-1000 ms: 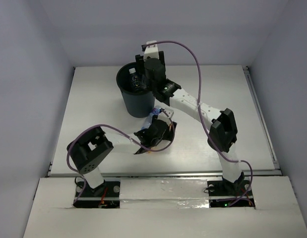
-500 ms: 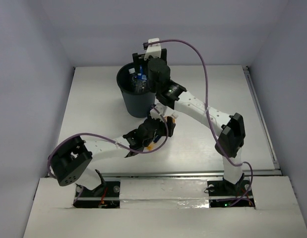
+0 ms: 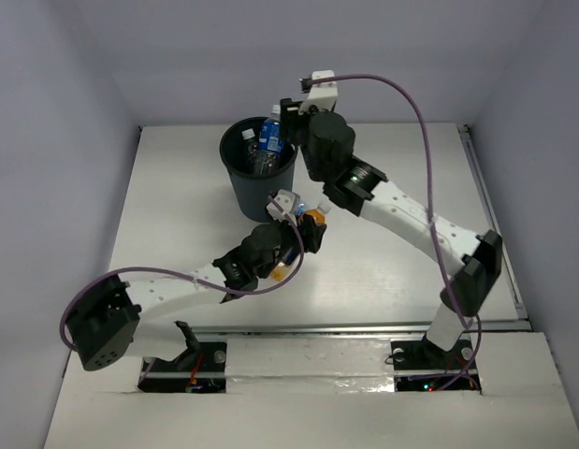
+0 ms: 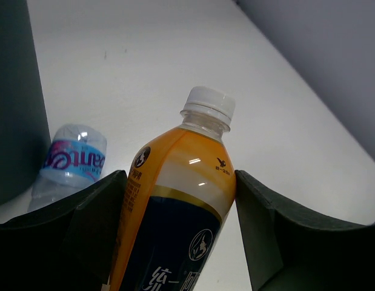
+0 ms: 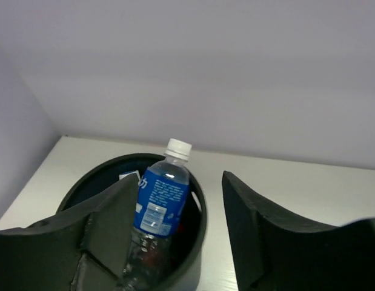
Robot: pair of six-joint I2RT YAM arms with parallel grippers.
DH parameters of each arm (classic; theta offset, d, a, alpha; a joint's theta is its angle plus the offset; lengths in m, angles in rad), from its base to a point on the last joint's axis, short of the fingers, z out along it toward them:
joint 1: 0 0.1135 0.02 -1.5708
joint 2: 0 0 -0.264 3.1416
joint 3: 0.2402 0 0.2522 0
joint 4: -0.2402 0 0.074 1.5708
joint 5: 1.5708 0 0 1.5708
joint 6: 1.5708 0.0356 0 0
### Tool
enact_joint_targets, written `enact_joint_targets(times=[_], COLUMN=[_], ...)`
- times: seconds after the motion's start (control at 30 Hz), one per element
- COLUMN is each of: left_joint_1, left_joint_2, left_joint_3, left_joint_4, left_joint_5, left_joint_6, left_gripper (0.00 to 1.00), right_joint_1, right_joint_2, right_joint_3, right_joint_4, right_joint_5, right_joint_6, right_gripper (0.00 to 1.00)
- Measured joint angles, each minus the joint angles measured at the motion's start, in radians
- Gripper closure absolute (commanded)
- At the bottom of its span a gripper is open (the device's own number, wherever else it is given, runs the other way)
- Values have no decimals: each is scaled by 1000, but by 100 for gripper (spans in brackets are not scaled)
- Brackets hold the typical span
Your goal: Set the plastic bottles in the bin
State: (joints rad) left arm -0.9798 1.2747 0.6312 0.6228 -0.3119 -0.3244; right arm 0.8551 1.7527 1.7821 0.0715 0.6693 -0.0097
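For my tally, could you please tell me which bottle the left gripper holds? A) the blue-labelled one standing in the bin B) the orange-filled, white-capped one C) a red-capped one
B: the left wrist view shows the orange-filled bottle clamped between the fingers of the left gripper.

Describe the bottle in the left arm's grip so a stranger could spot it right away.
Find the round black bin toward the back of the table; just in front of it, the left tool grips a bottle. It is the only one holding orange drink, with a dark blue label and white cap, unlike the small clear bottle lying by the bin's base.
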Motion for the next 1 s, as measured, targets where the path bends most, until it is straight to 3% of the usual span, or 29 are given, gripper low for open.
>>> enact_joint_targets(times=[0.2, 0.3, 0.4, 0.7, 1.0], left_joint_1=[44, 118, 223, 476, 577], left_joint_2=[-113, -156, -181, -117, 101], left_joint_3=[98, 162, 228, 426, 497], left_joint_4=[-21, -19, -11, 71, 275], left_joint_5=[-14, -15, 1, 51, 77], left_joint_6=[45, 59, 59, 47, 27], left_gripper=[51, 51, 52, 54, 55], right_joint_1=[0, 0, -3, -3, -3], right_joint_2=[-324, -481, -578, -500, -515], right_joint_3=[-206, -315, -424, -535, -573], right_joint_4=[25, 71, 114, 106, 93], right_joint_5=[-21, -21, -39, -201, -275], right_joint_6=[64, 96, 133, 243, 295], right_gripper=[43, 46, 40, 35, 35])
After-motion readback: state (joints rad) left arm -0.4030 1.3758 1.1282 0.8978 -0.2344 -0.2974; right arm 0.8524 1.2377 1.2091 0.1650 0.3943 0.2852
